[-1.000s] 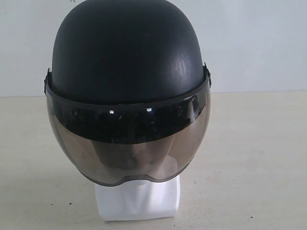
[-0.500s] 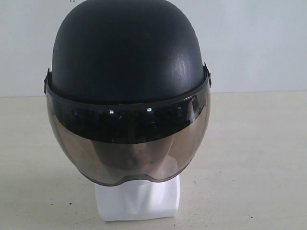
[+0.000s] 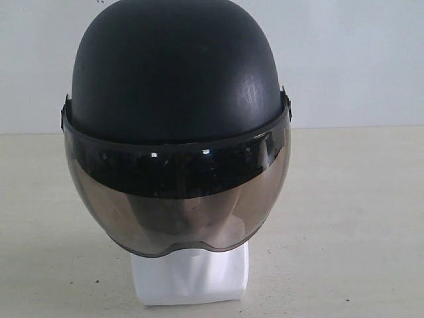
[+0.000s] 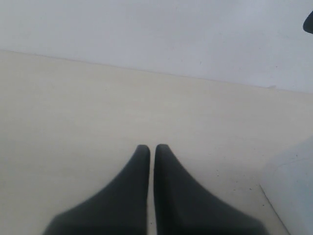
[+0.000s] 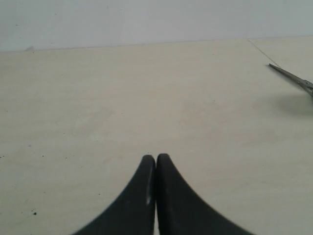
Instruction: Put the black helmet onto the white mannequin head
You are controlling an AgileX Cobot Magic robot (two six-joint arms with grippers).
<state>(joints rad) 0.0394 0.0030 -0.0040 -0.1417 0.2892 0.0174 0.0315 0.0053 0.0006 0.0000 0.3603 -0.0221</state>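
Note:
The black helmet [image 3: 175,73] sits on the white mannequin head, its smoky visor [image 3: 177,199] down over the face. Only the head's white base [image 3: 190,275] shows below the visor, and the face is a dim shape behind it. Neither gripper appears in the exterior view. In the left wrist view my left gripper [image 4: 152,148] is shut over bare table with nothing held; a white rounded corner of the base [image 4: 292,196] lies off to one side and a dark sliver of the helmet [image 4: 309,22] shows at the frame edge. My right gripper [image 5: 156,158] is shut and empty above the table.
A beige table [image 3: 351,218] runs back to a white wall [image 3: 358,59]. In the right wrist view a thin dark metal part [image 5: 292,78] pokes in over the table from one side, with a shadow under it.

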